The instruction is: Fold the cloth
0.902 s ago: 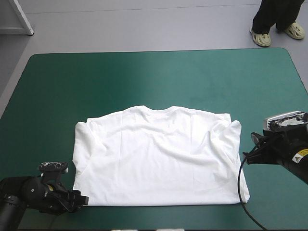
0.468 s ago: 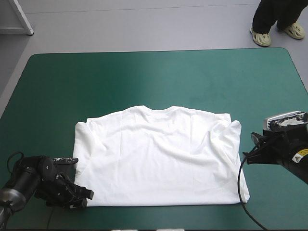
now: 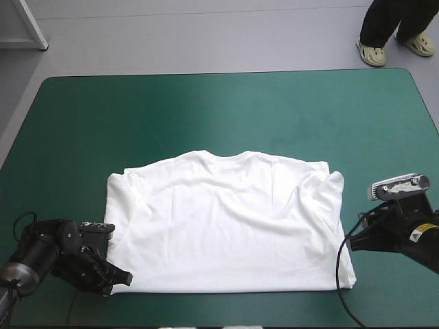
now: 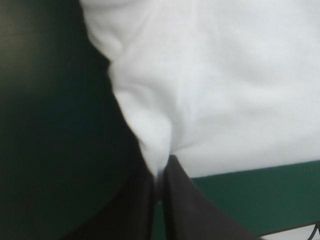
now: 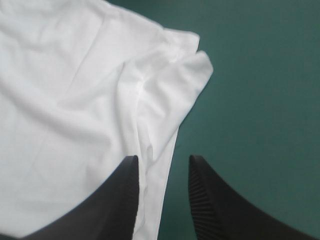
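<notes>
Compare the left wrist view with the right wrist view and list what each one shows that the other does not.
Left wrist view only: the left gripper, its black fingers all but shut on a puckered corner of the T-shirt, near the table's front edge.

Right wrist view only: the right gripper open, the shirt's side edge running between its fingers, and a folded sleeve ahead of it.

Both views: the white T-shirt lying on the teal-green cover.
</notes>
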Robot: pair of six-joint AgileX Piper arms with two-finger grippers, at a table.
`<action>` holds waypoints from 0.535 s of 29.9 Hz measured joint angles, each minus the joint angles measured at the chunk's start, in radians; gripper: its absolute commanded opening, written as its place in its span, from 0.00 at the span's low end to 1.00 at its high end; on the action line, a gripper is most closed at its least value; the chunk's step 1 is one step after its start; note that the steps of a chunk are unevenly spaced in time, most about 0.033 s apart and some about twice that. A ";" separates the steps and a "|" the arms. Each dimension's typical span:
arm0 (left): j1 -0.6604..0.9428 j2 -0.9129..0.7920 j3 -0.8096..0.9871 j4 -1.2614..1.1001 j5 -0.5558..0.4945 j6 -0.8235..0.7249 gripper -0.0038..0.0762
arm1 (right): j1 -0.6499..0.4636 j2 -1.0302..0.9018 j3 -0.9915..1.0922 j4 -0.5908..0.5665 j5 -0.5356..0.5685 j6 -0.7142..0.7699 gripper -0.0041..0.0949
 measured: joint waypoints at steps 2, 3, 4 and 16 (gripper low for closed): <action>0.000 0.000 0.000 -0.001 -0.001 0.003 0.07 | 0.000 0.000 0.045 0.006 0.027 0.008 0.38; 0.000 0.000 0.000 -0.001 -0.001 0.004 0.07 | 0.000 0.000 0.072 0.015 0.040 0.007 0.40; 0.000 0.000 0.000 -0.001 -0.001 0.004 0.07 | 0.000 0.000 0.102 0.031 0.048 0.002 0.42; 0.000 0.000 0.001 -0.001 -0.008 0.007 0.07 | 0.000 0.054 0.307 0.057 0.045 -0.033 0.49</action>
